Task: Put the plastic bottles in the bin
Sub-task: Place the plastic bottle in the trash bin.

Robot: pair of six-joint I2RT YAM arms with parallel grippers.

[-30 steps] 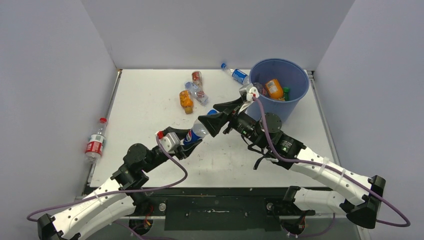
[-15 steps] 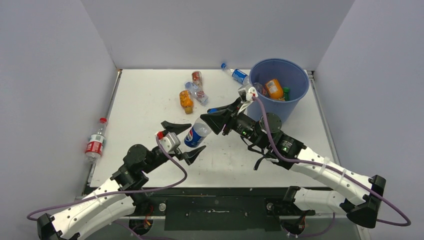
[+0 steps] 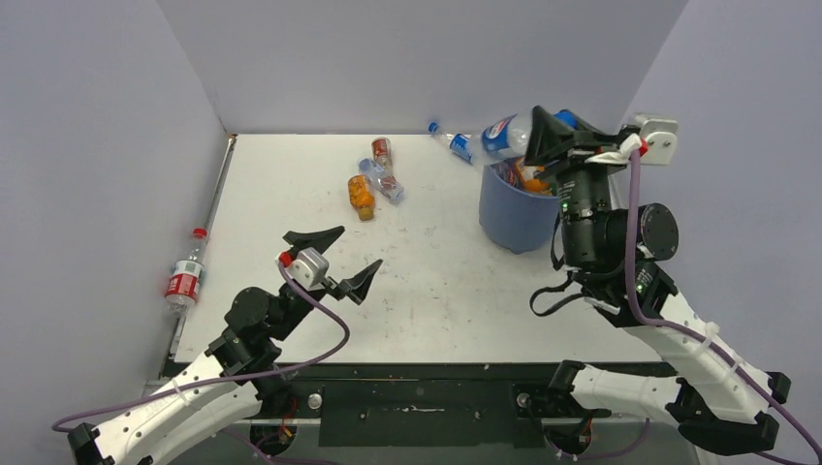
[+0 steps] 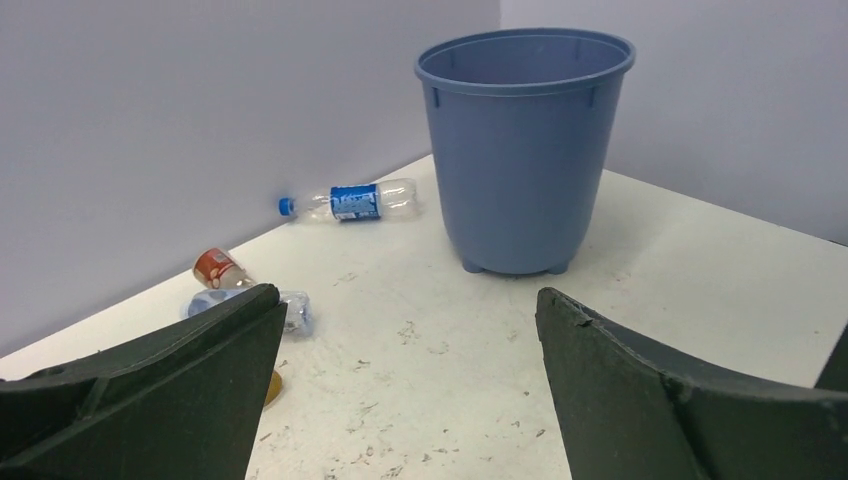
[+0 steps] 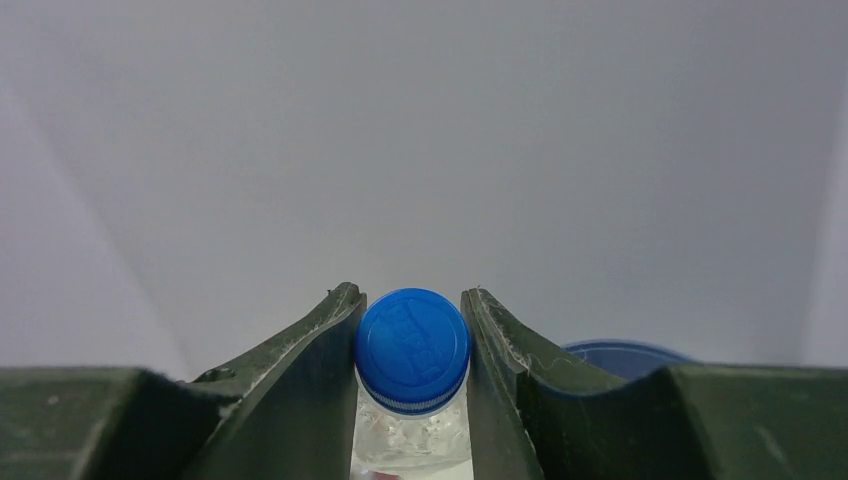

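Handover done, we note: left gripper [image 3: 339, 259] let go, jaws now wide apart, empty. Right gripper [image 3: 543, 136] clamped at cap end of bottle [image 3: 502, 134], swung up over bin [image 3: 509, 218] rim. We judge drop next. Other bottles [image 3: 361, 197] wait on table [image 3: 446, 291].

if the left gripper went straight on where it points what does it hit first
Probably the bin: it stands ahead of the open left gripper, slightly right, only bare table between. Depth is hard to judge.

Seven bottles [image 3: 504, 136] [image 3: 458, 144] [image 3: 381, 152] [image 3: 385, 182] [image 3: 361, 197] [image 3: 183, 277] [image 3: 530, 176], one bin [image 3: 512, 215]
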